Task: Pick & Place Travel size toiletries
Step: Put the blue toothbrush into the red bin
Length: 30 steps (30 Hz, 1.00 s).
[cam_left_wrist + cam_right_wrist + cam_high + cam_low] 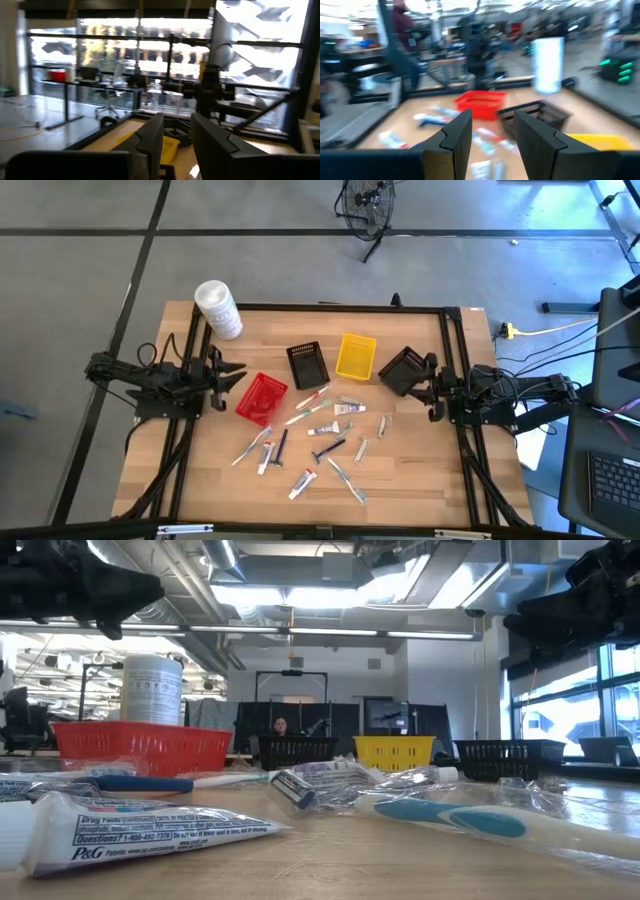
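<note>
The travel size toiletries [320, 430] lie scattered on the wooden table's middle and near part: white tubes, thin sticks, sachets and a dark razor. In the low view a white tube [150, 825] and a wrapped toothbrush [450, 815] lie closest to the camera. My left gripper [238, 373] hovers open and empty at the table's left, just left of the red basket [262, 397]; its fingers stand apart in the left wrist view [177, 135]. My right gripper [418, 376] hovers open and empty at the table's right, above a black basket [403, 370]; it also shows in the right wrist view [492, 130].
A second black basket [307, 364] and a yellow basket [356, 356] stand behind the toiletries. A large white tub [218, 308] stands at the far left corner. In the low view both arms hang well above the table top. A person shows in the room beyond.
</note>
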### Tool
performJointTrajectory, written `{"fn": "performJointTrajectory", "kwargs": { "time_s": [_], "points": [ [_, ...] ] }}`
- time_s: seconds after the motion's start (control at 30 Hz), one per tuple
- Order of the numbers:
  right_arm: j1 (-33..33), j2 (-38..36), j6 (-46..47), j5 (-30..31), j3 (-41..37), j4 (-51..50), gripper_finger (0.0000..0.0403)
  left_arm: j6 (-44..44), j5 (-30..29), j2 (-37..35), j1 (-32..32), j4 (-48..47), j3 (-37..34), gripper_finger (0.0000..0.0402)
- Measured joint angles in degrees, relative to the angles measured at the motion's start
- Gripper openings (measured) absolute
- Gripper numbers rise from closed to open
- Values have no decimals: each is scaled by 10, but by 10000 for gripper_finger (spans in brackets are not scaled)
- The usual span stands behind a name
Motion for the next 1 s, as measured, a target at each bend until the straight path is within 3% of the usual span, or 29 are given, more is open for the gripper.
{"fn": "performJointTrajectory", "kwargs": {
  "time_s": [0.07,0.17,0.3,0.4,0.6,0.77,0.9,1.0],
  "points": [
    [0,0,-46,69,0,23,148,0,-28,0,0,8,0,95],
    [0,0,-108,220,0,62,148,0,-34,0,0,9,0,95],
    [0,0,-115,421,0,98,149,-7,-23,0,0,15,0,95],
    [0,0,-107,494,0,97,149,-7,-9,0,0,24,0,95],
    [-5,0,-131,532,0,113,149,-7,-4,0,0,36,0,95],
    [-21,0,-137,517,0,119,149,-6,-3,0,0,37,0,95],
    [-32,0,-167,466,0,119,149,-6,-3,0,0,40,0,95],
    [-41,0,-169,384,0,119,149,-5,-3,3,0,40,0,95]
  ]
}}
